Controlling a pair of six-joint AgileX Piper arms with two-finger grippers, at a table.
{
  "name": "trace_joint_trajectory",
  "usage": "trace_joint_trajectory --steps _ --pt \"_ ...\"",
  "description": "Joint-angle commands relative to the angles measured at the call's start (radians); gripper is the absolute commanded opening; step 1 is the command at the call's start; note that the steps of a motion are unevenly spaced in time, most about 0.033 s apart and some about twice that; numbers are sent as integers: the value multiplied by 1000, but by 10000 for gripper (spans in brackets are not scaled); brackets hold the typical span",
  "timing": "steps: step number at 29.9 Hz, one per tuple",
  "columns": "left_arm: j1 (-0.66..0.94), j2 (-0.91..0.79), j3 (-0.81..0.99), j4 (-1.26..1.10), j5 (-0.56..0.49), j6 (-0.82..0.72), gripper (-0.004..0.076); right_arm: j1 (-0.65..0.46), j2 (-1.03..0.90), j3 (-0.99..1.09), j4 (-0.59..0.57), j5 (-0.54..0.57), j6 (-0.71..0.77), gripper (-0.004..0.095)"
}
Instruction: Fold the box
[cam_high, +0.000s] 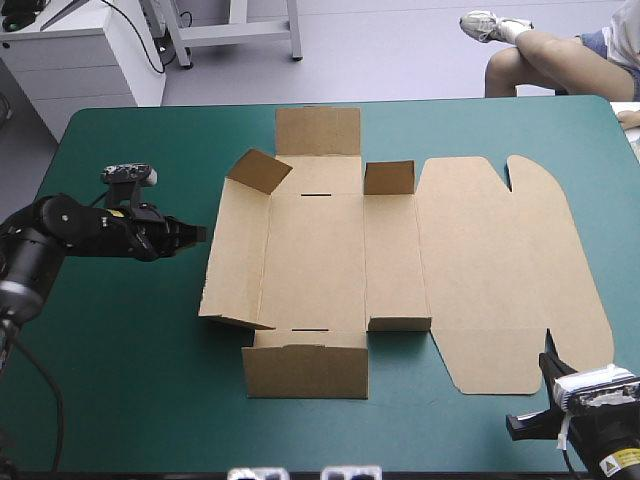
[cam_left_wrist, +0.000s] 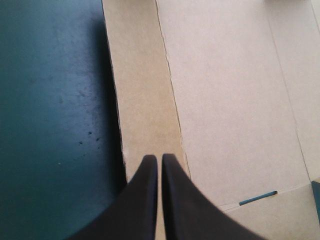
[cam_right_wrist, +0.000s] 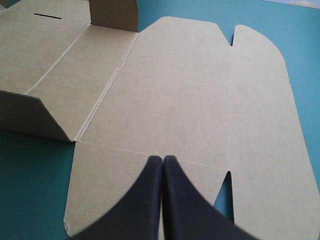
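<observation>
My left arm (cam_high: 62, 226) is black with rounded joints and a small yellow mark (cam_high: 117, 213). Behind my right gripper (cam_right_wrist: 162, 161) sits a yellow label (cam_high: 625, 460). My left gripper (cam_left_wrist: 159, 160) has matching black fin-shaped fingers (cam_left_wrist: 142, 200).

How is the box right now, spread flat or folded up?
Mostly spread: the box lies on the teal-green cover, lid panel flat; only end flaps and corner tabs stand partly raised.

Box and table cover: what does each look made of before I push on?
The box: stiff brown board, probably cardboard, matte; creases are pressed in, slots are cut clean, and raised flaps hold their shape. The teal-green cover: a smooth sheet with a dull sheen and a few dark specks in the left wrist view, perhaps vinyl or rubber; the look leaves that open.
</observation>
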Motion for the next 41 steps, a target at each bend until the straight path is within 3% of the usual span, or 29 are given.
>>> trace_joint_trajectory --steps 1,8,11,13,17,20,23,26,28,41 --pt "4 47 -40 -90 -12 11 17 0 13 -26 6 -73 -5 -14" --pt "175 129 -40 -401 179 199 17 0 13 -26 6 -73 -5 -14" --pt "231 140 -40 -390 311 225 10 0 13 -26 6 -75 -5 -14" --pt "231 140 -40 -360 334 225 7 0 13 -26 6 -75 -5 -14" --pt "207 140 -40 -341 287 225 19 0 13 -26 6 -75 -5 -14" --pt "196 140 -40 -273 255 225 95 0 13 -26 6 -75 -5 -14" --pt "194 140 -40 -227 232 181 248 0 13 -26 6 -75 -5 -14" --pt "192 140 -22 -227 189 100 450 0 13 -26 6 -75 -5 -14" --pt "183 141 3 -227 155 54 529 0 13 -26 6 -75 -5 -14" --pt "46 234 98 -245 113 54 529 0 13 -26 6 -75 -5 -14"
